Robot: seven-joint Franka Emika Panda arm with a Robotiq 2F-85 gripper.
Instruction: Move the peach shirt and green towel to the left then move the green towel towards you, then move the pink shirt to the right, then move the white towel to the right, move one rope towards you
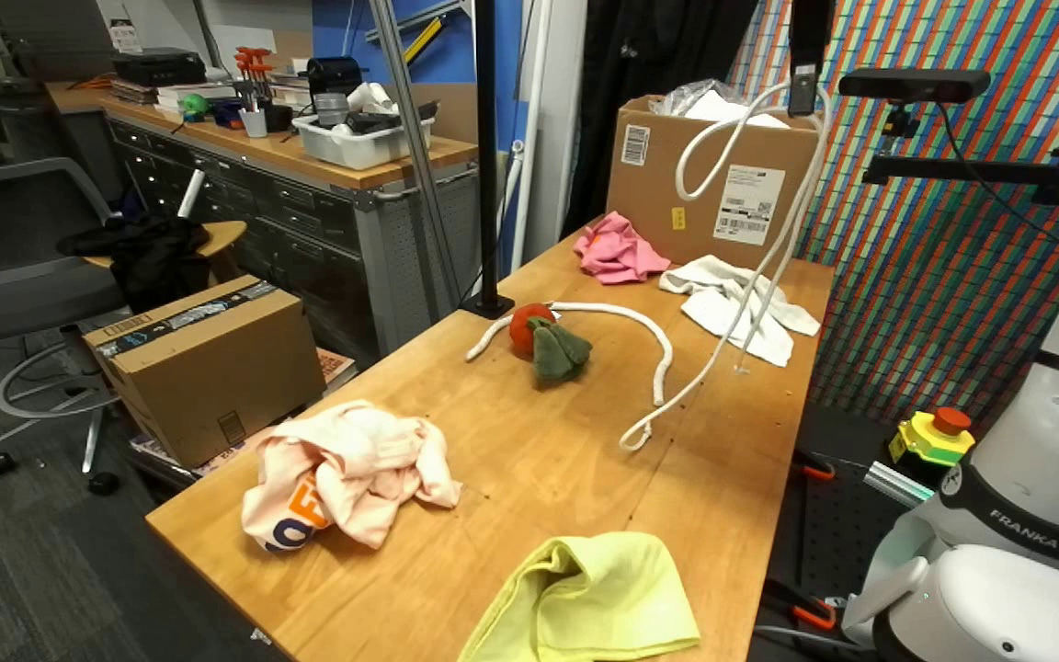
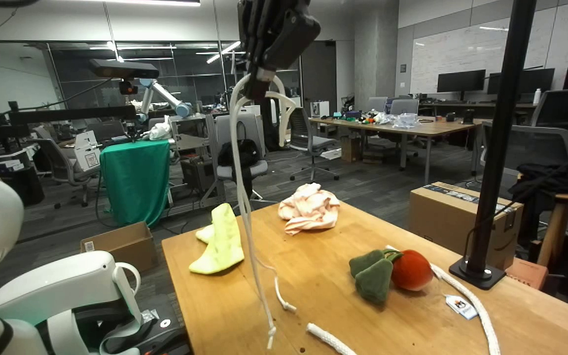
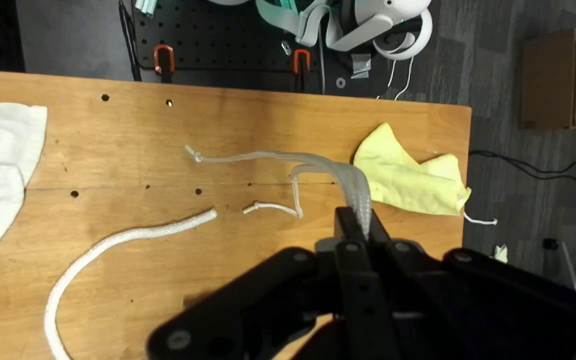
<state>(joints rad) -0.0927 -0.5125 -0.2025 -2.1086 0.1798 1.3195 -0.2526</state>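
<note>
The jaws of the gripper (image 2: 258, 88) were pinching the thin white rope (image 3: 355, 185) above the table (image 1: 511, 460). In an exterior view its long axis ran from the upper right down toward the lower middle; in the wrist view its knotted ends (image 3: 197, 156) pointed left, near mid-frame. The thick white rope (image 3: 163, 230) arced at lower left there, one end pointing right. In an exterior view, the cardboard box (image 1: 640, 198) at upper right held clear plastic (image 1: 679, 97) and something white (image 1: 713, 108); the white bin (image 1: 355, 152) at upper left held assorted items (image 1: 373, 120).
</note>
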